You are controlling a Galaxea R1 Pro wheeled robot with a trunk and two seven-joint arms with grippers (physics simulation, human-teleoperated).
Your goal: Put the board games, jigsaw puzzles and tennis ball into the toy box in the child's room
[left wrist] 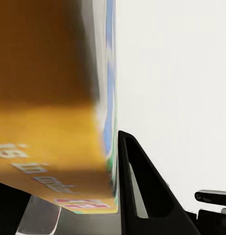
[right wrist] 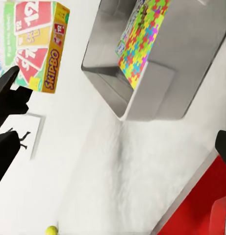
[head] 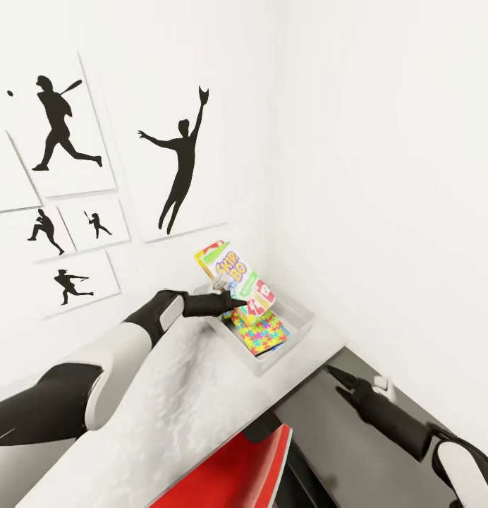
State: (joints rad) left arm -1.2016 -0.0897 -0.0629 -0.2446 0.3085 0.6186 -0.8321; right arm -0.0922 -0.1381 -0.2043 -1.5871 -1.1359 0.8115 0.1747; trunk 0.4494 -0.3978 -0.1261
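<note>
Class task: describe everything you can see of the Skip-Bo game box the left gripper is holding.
The flat rectangular Skip-Bo card box, printed green, yellow, red and blue with an orange side reading SKIPBO, looks like cardboard. It hangs tilted above the light grey toy box, clamped in the black left gripper, touching nothing else.

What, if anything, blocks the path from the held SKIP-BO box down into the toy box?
Nothing visible does. The left tool holds the SKIP-BO box tilted above the toy box, whose top is open. A jigsaw puzzle already lies inside, so the box would land on it.
</note>
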